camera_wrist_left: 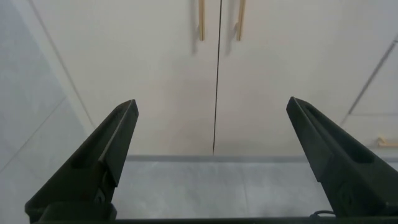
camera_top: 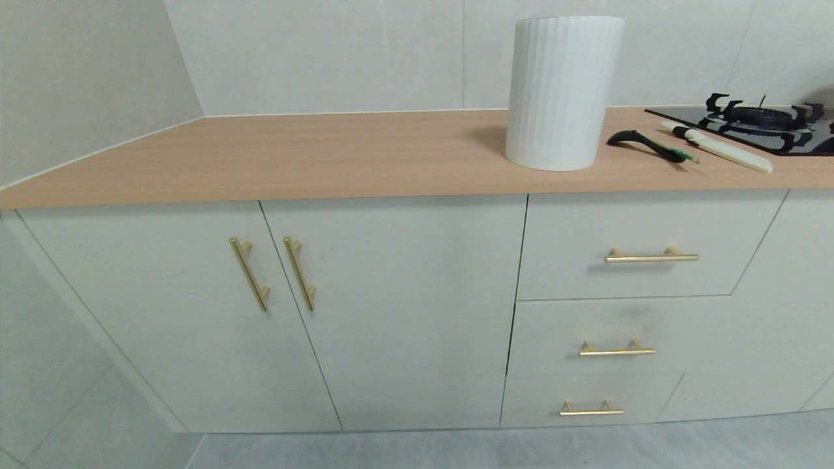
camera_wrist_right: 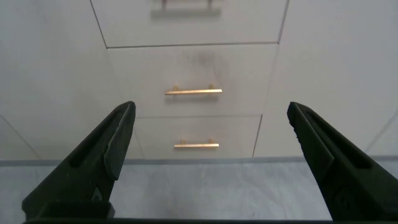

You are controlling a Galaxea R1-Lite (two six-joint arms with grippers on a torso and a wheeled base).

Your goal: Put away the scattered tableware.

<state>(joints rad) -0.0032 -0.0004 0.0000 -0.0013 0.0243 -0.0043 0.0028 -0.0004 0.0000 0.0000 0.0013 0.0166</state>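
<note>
Nearest the cameras, the left gripper (camera_wrist_left: 212,106) is hanging low before the cabinet (camera_wrist_left: 298,74), its two dark fingers (camera_wrist_left: 106,155) spreading wide apart and holding nothing. The seam between the two cabinet doors (camera_wrist_left: 216,74) is showing through the gap. The right gripper (camera_wrist_right: 211,107) is likewise gaping and empty, facing the lower drawers (camera_wrist_right: 193,68) with their brass handles (camera_wrist_right: 193,91). Grey floor tiles (camera_top: 456,449) are running along the cabinet's foot. Farther off, in the head view, the cabinet doors are sitting on the left of the front and three stacked drawers on the right. Above them the wooden countertop (camera_top: 326,156) is carrying the task's things toward its right end. A tall white ribbed holder (camera_top: 560,91) is standing upright there. Just to its right a black-handled utensil (camera_top: 642,143) and a long cream-coloured utensil (camera_top: 723,148) are lying flat, near each other — the cream one is lying just beside the front edge of the black hob (camera_top: 749,127). Behind everything, pale wall tiles (camera_top: 326,52) are rising
</note>
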